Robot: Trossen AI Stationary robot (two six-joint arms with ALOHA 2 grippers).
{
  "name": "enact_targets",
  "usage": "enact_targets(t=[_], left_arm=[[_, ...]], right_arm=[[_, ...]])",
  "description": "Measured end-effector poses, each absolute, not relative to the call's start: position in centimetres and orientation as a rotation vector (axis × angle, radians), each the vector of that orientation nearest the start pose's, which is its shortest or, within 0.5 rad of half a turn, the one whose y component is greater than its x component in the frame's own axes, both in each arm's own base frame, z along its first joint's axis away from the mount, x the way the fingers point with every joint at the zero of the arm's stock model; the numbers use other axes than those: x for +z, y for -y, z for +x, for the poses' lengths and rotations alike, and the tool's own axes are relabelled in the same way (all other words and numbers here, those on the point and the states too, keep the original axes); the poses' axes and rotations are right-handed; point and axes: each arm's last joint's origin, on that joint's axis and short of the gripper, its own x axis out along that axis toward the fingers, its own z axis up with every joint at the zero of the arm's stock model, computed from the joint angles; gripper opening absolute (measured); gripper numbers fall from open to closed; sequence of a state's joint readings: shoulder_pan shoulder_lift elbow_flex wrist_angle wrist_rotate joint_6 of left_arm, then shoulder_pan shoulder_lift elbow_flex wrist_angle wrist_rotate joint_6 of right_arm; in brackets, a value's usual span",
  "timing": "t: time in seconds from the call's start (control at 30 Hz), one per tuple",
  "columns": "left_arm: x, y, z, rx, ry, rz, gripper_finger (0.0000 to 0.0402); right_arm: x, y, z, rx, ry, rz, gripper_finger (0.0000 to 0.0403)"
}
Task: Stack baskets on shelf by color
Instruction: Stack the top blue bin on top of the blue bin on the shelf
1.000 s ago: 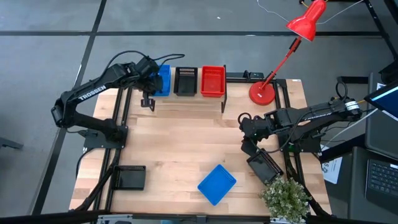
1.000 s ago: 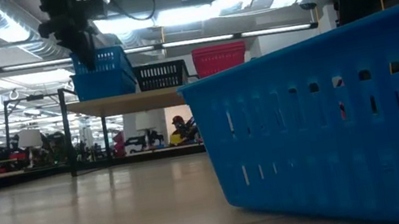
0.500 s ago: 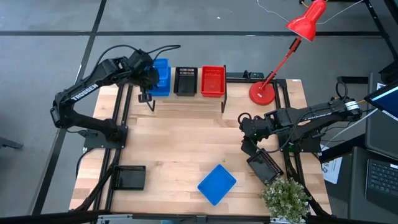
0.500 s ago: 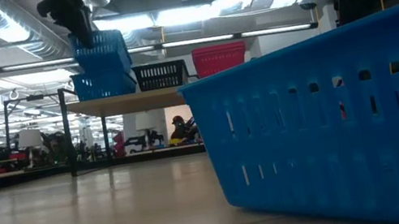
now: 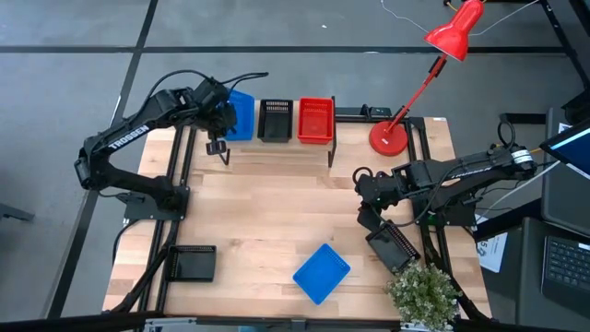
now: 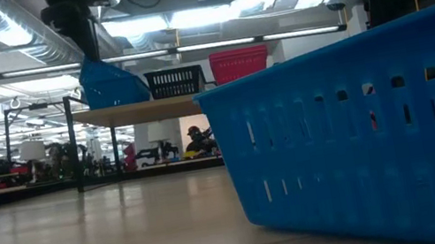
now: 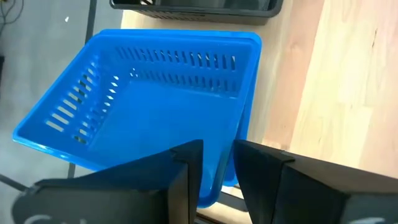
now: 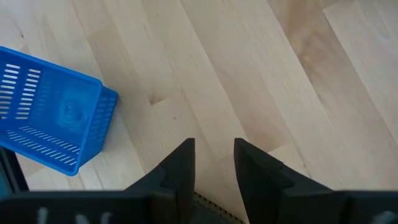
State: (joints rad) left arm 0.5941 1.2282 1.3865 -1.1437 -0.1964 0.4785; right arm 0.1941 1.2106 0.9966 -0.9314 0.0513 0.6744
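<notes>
Tabletop [image 5: 277,217]: we note pale wood planks, both arms mounted at its sides, left arm reaching to the far edge, right arm low near the right edge.
Shelf [image 5: 277,148]: light plank on thin black legs along the far edge; in the low view it carries three basket positions (blue, black, red in a row).
Red lamp [image 5: 406,83]: stands on the table just right of the shelf.
Plant [image 5: 422,293]: near right corner, beside a black basket.
Blue basket on shelf [image 7: 149,106]: at the shelf's left end, tilted in the low view, one side raised; we cannot tell whether another blue one lies beneath.
Black basket on shelf [image 5: 274,120]: middle position, upright.
Red basket on shelf [image 5: 315,120]: right position, upright, just beside the black one.
Blue basket on table [image 5: 322,272]: near edge, turned at an angle, well apart from the shelf.
Black basket, near left [image 5: 194,264]: lies by the left arm's base.
Black basket, near right [image 5: 395,245]: close under the right arm.
Left gripper [image 7: 216,158]: fingers slightly parted at the tilted blue basket's near rim; whether they pinch it we cannot tell.
Right gripper [image 8: 213,155]: fingers parted, nothing between them, over bare wood.
</notes>
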Motion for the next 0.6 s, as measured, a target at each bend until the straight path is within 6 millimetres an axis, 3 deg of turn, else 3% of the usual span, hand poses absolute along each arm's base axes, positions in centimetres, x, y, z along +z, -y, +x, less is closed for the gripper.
enact_targets(t=[0.23, 0.6], left_arm=[[37.14, -12.62, 17.98, 0.434, -1.079, 0.196, 0.0083], [36.31, -12.76, 18.27, 0.460, -1.189, 0.222, 0.0083]], right_arm=[[26.91, -4.08, 21.52, -0.259, -1.126, 0.458, 0.0110], [26.92, -4.08, 21.52, -0.258, -1.126, 0.458, 0.0110]])
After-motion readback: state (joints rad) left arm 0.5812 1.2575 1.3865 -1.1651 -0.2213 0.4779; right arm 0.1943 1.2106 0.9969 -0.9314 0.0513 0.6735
